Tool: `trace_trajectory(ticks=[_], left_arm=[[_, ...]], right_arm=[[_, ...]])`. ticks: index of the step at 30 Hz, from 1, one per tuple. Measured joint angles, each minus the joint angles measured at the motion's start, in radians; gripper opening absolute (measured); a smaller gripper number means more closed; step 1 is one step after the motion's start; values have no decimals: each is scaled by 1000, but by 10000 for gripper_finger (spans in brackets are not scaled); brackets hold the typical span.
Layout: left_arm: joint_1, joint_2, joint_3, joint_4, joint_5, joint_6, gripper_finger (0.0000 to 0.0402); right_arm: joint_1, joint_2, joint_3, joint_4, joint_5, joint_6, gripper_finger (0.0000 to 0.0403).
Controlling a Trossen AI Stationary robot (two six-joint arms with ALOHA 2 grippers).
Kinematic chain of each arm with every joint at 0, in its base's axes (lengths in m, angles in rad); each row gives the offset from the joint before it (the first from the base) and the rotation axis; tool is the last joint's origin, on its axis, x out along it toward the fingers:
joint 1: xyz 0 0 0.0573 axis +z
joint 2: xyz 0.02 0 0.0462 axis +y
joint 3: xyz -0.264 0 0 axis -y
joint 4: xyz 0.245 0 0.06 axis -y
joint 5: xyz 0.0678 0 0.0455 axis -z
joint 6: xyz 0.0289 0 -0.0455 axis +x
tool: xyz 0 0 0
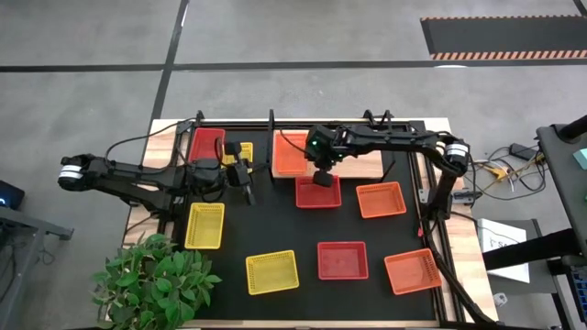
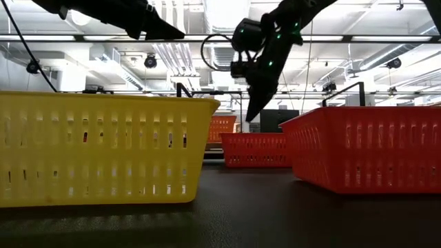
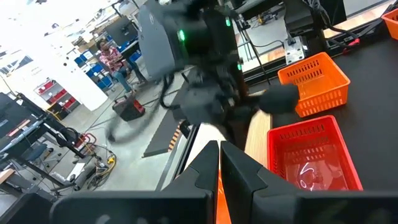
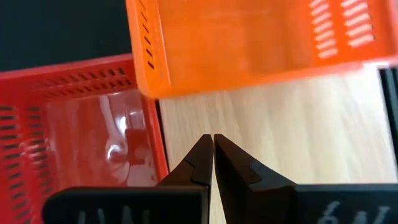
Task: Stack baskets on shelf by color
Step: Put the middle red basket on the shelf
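Observation:
The wooden shelf (image 1: 367,166) stands at the table's far side and carries an orange basket (image 1: 291,154). Several more baskets rest on their bottoms on the black mat: red (image 1: 318,192), yellow, red, orange (image 1: 381,200), yellow (image 1: 204,225), yellow (image 1: 271,272), red (image 1: 342,260) and orange (image 1: 413,271). My right gripper (image 4: 212,140) is shut and empty. It points down over the shelf's near edge (image 4: 280,130), between the orange basket (image 4: 249,37) and the red basket (image 4: 74,130). My left gripper (image 3: 219,150) is shut and empty, near the far yellow basket on the mat.
A green potted plant (image 1: 151,280) stands at the table's near left corner. Thin black uprights (image 1: 271,124) rise from the shelf's far edge. In the low view a yellow basket (image 2: 96,148) and a red basket (image 2: 372,148) stand close to the camera.

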Motion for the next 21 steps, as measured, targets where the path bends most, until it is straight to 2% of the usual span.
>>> trace_trajectory(ticks=[12, 17, 21], left_arm=[[0, 0, -5, 0, 0, -2, 0], [0, 0, -5, 0, 0, -2, 0], [0, 0, -5, 0, 0, -2, 0]], right_arm=[[141, -178, -37, -137, -15, 40, 13], [216, -182, -57, -227, -36, -119, 52], [260, -172, -95, -281, -24, -378, 102]])
